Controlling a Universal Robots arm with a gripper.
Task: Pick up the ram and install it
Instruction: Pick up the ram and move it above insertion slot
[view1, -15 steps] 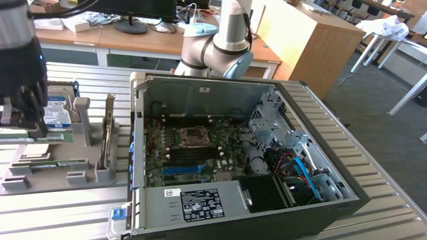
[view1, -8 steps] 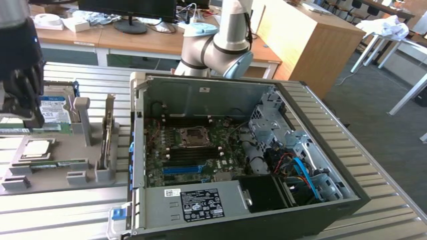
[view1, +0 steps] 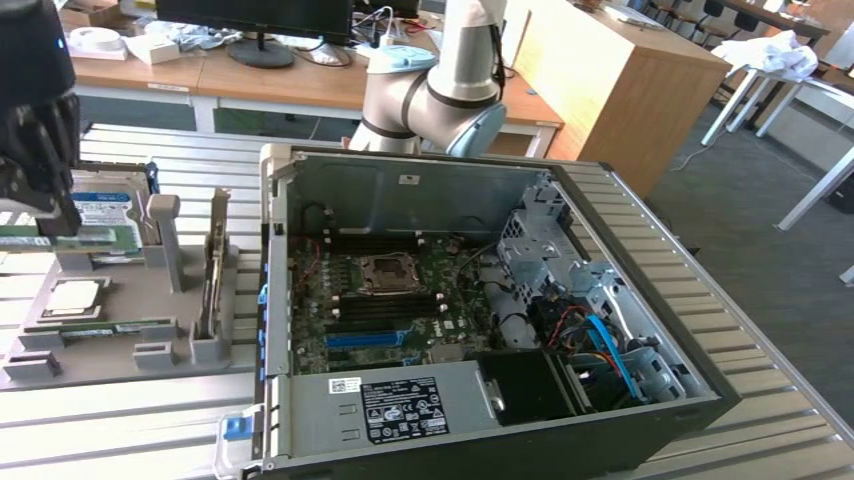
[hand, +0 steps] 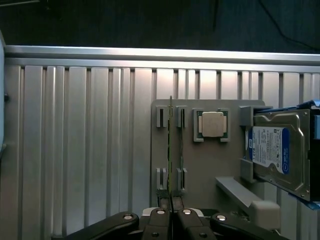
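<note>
Ram (hand: 171, 145): thin green stick, seen edge-on, pinched in end effector (hand: 171, 202), apparently raised well above grey holder (hand: 210, 165). Step: pickup, grip made. Not yet installed; seating calls for square alignment over motherboard (view1: 400, 290), well apart from holder.

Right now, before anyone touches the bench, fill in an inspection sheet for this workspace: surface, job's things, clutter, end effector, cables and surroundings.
Surface: slatted metal table carrying a grey parts tray and an open computer case.
Job's things: ram, seen edge-on over the tray, gripped near the middle; motherboard exposed inside the case.
Clutter: hard drive, processor, second memory stick and expansion card, all on the tray.
End effector: end effector shut on the ram.
Cables: blue cable inside the case.
Surroundings: desk with a monitor; wooden cabinet.
</note>
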